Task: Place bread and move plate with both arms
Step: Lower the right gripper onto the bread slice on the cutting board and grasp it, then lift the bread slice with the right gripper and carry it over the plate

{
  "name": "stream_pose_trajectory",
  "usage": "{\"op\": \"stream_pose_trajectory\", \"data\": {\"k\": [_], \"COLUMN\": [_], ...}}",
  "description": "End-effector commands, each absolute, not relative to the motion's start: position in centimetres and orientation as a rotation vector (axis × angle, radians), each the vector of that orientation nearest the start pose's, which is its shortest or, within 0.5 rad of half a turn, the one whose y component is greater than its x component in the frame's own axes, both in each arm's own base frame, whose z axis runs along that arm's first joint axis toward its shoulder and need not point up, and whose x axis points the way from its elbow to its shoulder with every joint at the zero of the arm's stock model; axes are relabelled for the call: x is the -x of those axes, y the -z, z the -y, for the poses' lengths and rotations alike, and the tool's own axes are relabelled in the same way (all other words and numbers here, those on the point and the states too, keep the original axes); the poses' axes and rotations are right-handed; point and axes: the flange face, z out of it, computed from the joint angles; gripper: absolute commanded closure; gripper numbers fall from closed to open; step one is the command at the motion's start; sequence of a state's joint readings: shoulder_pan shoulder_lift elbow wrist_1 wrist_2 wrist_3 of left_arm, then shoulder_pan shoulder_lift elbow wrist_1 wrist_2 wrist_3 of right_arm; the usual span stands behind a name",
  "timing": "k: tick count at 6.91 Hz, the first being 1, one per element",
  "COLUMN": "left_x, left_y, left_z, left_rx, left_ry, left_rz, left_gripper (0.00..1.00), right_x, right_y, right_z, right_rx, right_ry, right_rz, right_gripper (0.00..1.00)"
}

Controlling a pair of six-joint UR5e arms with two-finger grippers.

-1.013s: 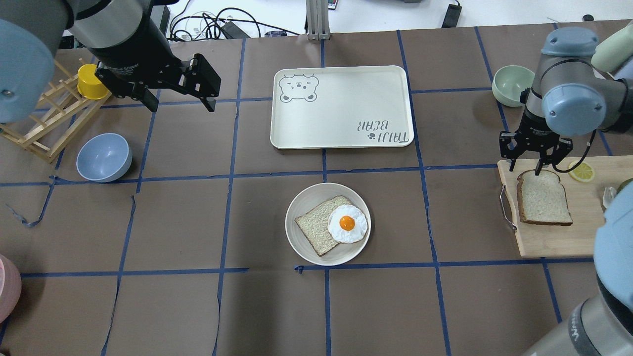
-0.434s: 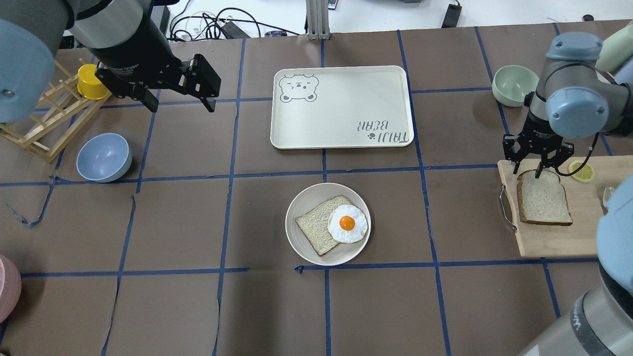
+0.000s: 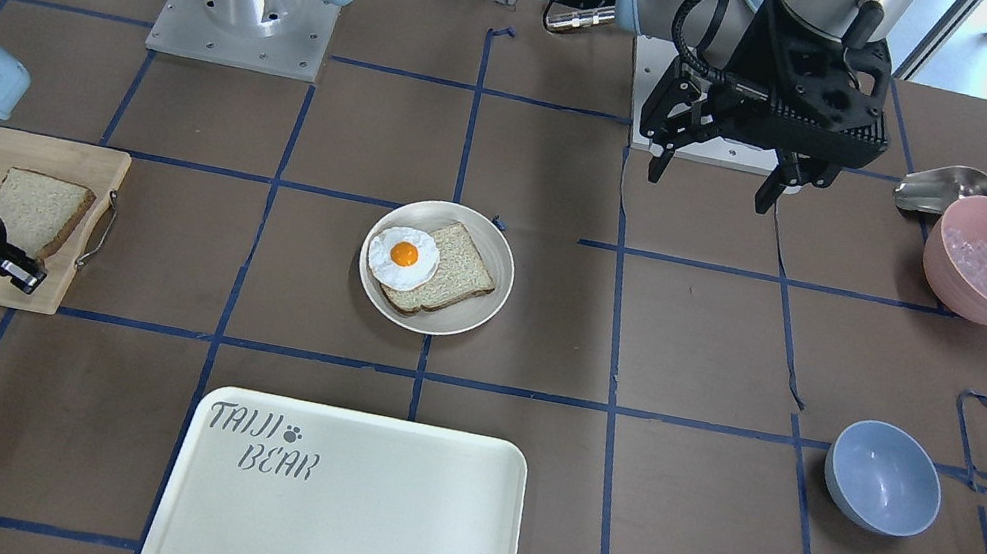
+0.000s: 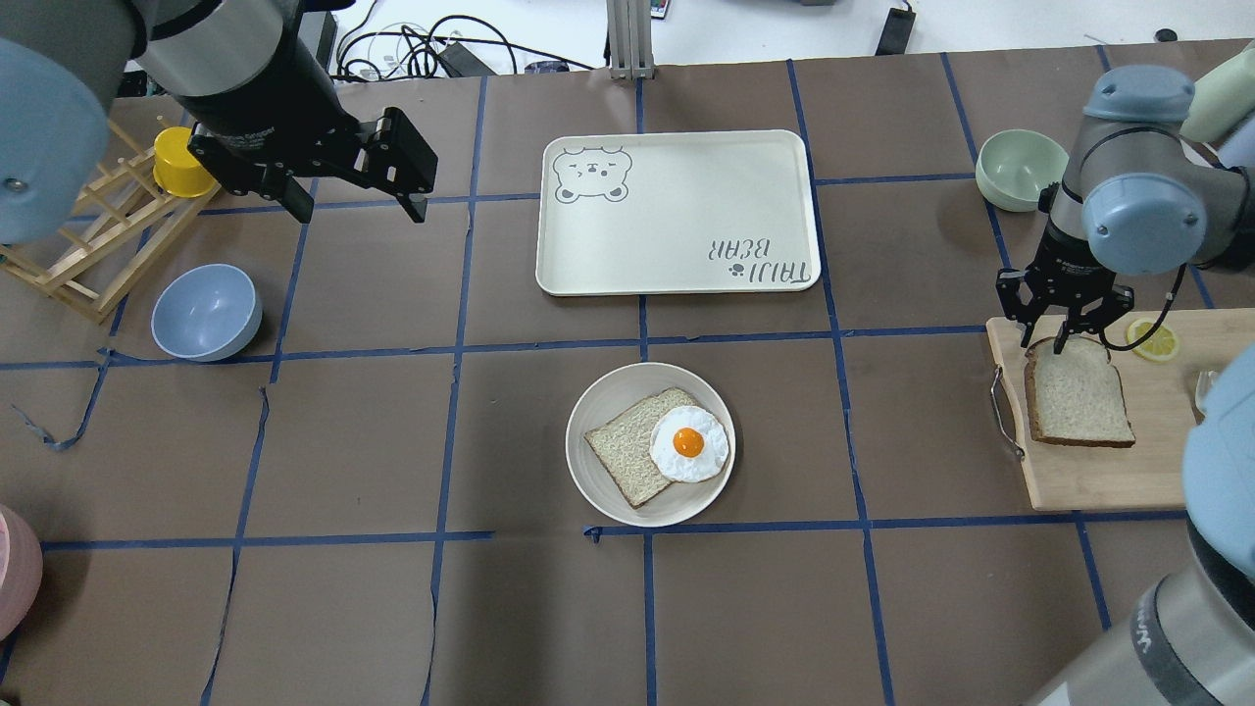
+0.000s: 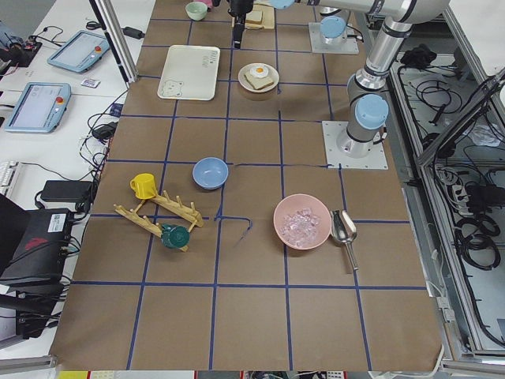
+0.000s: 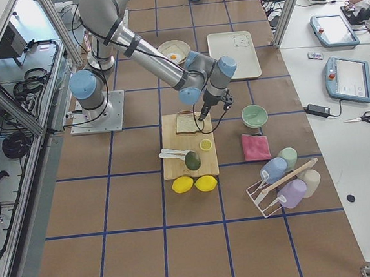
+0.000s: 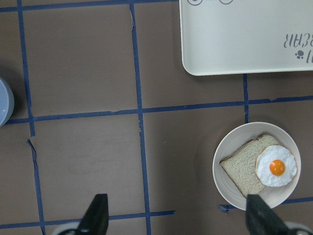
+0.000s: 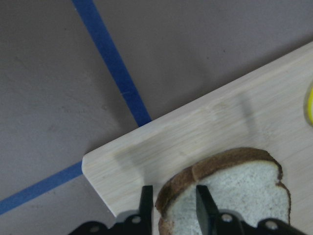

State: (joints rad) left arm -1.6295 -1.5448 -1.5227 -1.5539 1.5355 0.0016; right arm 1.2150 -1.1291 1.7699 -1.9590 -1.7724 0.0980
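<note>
The bread lies on a wooden cutting board at the right; it also shows in the front view. My right gripper stands at its domed far edge. In the right wrist view my right gripper is closing on the bread, with the crust between the two fingers. The plate sits at the table's middle and holds a smaller slice with a fried egg. My left gripper hangs open and empty at the far left, high above the table. The plate also shows in the left wrist view.
The bear-print tray lies beyond the plate. A green bowl stands behind the cutting board, and a lemon slice lies on the board. A blue bowl, a wooden rack and a yellow cup stand at the left.
My right gripper has shifted slightly right and down at the bread's far edge, and its fingers have drawn closer together on the crust. The left arm has not moved.
</note>
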Motion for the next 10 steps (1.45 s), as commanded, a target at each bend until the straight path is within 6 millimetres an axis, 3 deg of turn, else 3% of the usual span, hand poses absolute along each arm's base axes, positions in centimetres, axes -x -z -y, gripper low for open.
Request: {"op": "stream_pose_trajectory", "data": {"k": [1, 4, 8, 9, 10], "left_x": [16.6, 16.6, 16.6, 16.6, 16.5], "left_y": [-52.7, -52.6, -52.7, -52.7, -52.7], "left_z": [47.9, 47.9, 47.9, 47.9, 48.0], "left_rx": [-0.100, -0.100, -0.102, -0.100, -0.098], "left_ry": [0.145, 0.142, 0.145, 0.145, 0.145], "left_rz": [-3.175, -3.175, -3.174, -3.175, -3.176], "left_gripper": [0.00, 0.00, 0.00, 0.00, 0.00], "right_x": [9.1, 8.9, 7.0, 5.9, 4.0], "right_y": [-19.1, -20.0, -27.6, -29.8, -32.5], "right_z": [57.1, 56.9, 54.6, 54.2, 55.0], "right_rx": [-0.692, -0.686, -0.672, -0.648, -0.591], "right_ry": [-0.467, -0.484, -0.480, -0.464, -0.467], "right_rz": [-3.195, -3.178, -3.137, -3.146, -3.165], "right_gripper": [1.00, 1.00, 1.00, 1.00, 1.00]}}
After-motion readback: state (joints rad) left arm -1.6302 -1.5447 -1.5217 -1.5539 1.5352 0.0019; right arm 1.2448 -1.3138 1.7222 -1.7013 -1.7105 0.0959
